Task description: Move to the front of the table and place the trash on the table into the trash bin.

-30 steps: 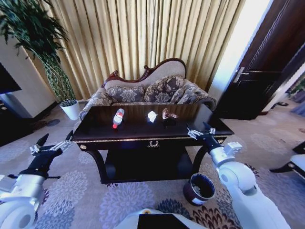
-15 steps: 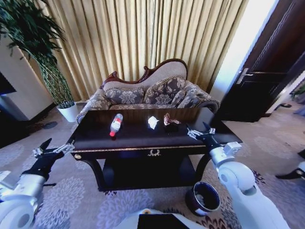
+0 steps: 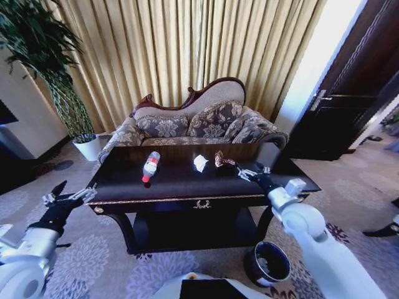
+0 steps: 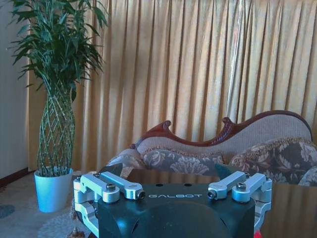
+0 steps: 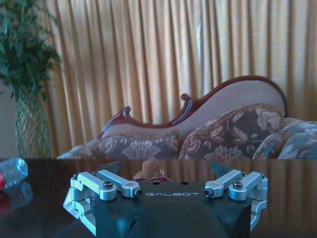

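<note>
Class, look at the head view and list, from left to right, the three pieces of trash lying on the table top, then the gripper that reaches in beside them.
Clear plastic bottle with red label → white paper wad → brown-pink wrapper → right gripper, open above the table.

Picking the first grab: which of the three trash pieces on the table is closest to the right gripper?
The brown-pink wrapper. It lies just ahead of the open right gripper; the paper wad sits farther left, the bottle farthest.
</note>
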You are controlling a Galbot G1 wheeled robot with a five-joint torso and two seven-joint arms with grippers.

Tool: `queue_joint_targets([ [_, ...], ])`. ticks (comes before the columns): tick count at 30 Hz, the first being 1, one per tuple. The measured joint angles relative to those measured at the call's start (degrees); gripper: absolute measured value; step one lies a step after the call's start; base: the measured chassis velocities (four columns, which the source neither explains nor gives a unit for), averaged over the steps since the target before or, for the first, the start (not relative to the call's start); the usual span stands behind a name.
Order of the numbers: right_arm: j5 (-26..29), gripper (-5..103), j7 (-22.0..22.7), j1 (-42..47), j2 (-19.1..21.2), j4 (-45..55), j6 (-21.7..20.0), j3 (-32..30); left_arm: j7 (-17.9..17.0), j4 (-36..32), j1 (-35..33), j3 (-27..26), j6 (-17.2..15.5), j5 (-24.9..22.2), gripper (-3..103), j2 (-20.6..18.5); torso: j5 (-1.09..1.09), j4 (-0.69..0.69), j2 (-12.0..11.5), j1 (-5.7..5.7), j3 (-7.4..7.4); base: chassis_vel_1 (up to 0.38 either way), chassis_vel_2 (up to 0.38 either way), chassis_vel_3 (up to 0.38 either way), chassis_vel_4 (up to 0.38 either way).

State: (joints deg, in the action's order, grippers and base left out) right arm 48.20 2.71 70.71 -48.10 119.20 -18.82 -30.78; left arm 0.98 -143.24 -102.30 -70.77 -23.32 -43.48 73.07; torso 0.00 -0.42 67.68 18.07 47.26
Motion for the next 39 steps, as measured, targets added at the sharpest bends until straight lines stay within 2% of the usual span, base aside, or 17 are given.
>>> queue_joint_targets([
  [1, 0.0, 100, 0.0, 0.0, 0.0, 0.0, 0.0, 0.0, 0.0, 0.0, 0.0, 0.0, 0.0, 0.0, 100, 0.0, 0.00, 0.00, 0.0, 0.00, 0.00, 0.000, 0.000, 0.000, 0.000],
  [5, 4.6, 100, -0.3, -6.5, 5.6, -4.8, -0.7, 5.1, 0.1, 0.0, -0.3, 0.1, 0.7, -0.1, 100, -0.4, -0.01, -0.02, 0.0, 0.01, 0.00, 0.000, 0.000, 0.000, 0.000],
  [8, 5.1, 100, -0.3, -10.6, 6.7, -7.3, -0.8, 8.2, 0.1, 0.0, -0.2, 0.5, 0.7, -0.1, 100, -0.6, 0.00, -0.03, 0.0, 0.00, 0.00, 0.000, 0.000, 0.000, 0.000],
  [12, 4.7, 100, -0.3, -15.7, 6.8, -10.9, -1.0, 12.8, 0.2, 0.0, -0.2, 0.8, 0.7, 0.0, 100, -0.2, 0.02, 0.00, 0.0, 0.01, 0.01, 0.000, 0.000, 0.000, 0.000],
  [19, 3.5, 100, -0.3, -19.1, 6.1, -14.7, -1.4, 17.8, 0.3, 0.0, -0.3, 0.4, 1.0, 0.0, 100, -0.1, 0.00, -0.01, 0.0, 0.01, 0.00, 0.000, 0.000, 0.000, 0.000],
  [39, 0.9, 100, -0.4, -24.7, 3.8, -20.4, -1.7, 24.1, 0.6, 0.0, -0.6, 0.8, 1.7, 0.0, 100, 0.9, -0.01, -0.01, 0.0, 0.01, 0.01, 0.000, 0.000, 0.000, 0.000],
])
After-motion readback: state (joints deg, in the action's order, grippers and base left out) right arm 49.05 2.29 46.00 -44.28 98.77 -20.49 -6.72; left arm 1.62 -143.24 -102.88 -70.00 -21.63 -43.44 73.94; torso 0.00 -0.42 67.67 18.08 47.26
